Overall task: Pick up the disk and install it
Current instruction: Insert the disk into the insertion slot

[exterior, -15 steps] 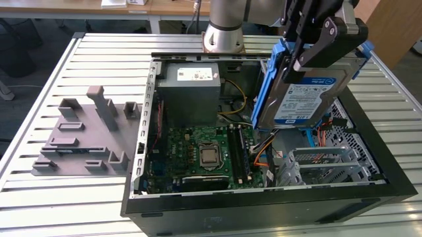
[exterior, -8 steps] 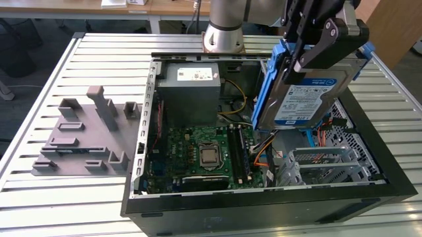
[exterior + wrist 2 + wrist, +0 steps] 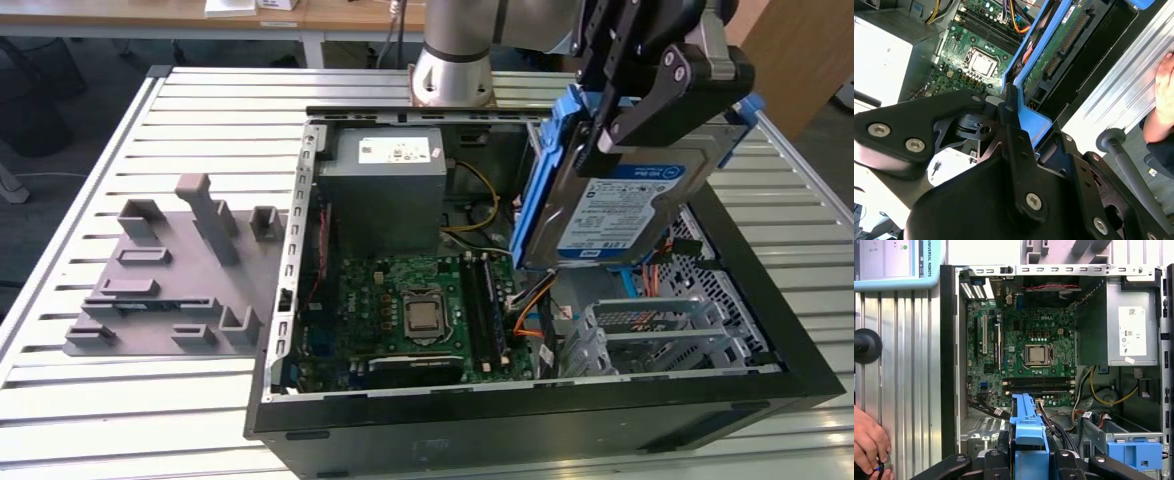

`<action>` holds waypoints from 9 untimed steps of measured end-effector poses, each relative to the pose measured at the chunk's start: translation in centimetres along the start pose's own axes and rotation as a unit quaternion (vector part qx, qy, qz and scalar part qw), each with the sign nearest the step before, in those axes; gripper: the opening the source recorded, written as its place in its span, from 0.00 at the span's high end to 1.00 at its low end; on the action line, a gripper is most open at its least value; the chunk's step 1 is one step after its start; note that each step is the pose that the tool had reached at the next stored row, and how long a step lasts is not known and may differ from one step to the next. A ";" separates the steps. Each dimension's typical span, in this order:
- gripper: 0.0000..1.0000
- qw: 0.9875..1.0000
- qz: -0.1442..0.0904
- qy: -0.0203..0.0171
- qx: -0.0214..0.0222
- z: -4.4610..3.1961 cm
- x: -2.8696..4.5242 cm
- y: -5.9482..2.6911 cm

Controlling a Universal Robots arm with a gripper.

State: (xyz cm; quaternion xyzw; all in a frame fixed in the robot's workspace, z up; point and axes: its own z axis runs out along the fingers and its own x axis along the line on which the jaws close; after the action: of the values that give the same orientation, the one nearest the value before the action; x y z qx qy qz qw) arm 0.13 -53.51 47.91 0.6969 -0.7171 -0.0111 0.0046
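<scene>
Exterior view: open desktop computer case (image 3: 534, 430) lying on its side on a slatted metal tabletop (image 3: 120, 400), side panel off, so the inside is reachable from above.
Tool: (image 3: 617, 118) pinching the disk (image 3: 607, 205) by its upper end, black fingers pressed against the blue carrier frame; in the first wrist view, clamped from both sides on the carrier (image 3: 1026, 427).
Disk position: lifted clear of any surface, hanging over the part of the case toward the exterior view's right, above the metal drive cage (image 3: 661, 325), apparently not touching it.
Disk attitude: near upright, labelled face toward the exterior camera, green circuit-board face (image 3: 1054, 55) shown in the second wrist view; lower end left free, probably so it can enter a bay first.
Inside the case: motherboard (image 3: 407, 300) with processor seated in its socket (image 3: 424, 317), grey power supply (image 3: 387, 175) at the far end, orange and yellow cables close under the disk.
Progress: pick-up judged done; installation not yet done.
Off to the side: grey moulded fixture (image 3: 174, 280) on the exterior view's left, apart from the case.
Person: a hand (image 3: 869, 445) on the tabletop outside the case wall, well apart from the tool.
</scene>
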 end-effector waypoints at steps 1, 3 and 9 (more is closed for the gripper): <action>0.64 1.000 0.000 0.000 0.000 0.00 0.06 0.00; 0.64 1.000 0.000 0.000 0.000 0.01 0.15 -0.01; 0.64 1.000 0.000 0.000 0.000 0.01 0.26 -0.65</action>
State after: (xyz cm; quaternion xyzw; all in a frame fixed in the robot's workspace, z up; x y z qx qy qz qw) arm 0.77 -53.79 47.88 0.6969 -0.7170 -0.0109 0.0047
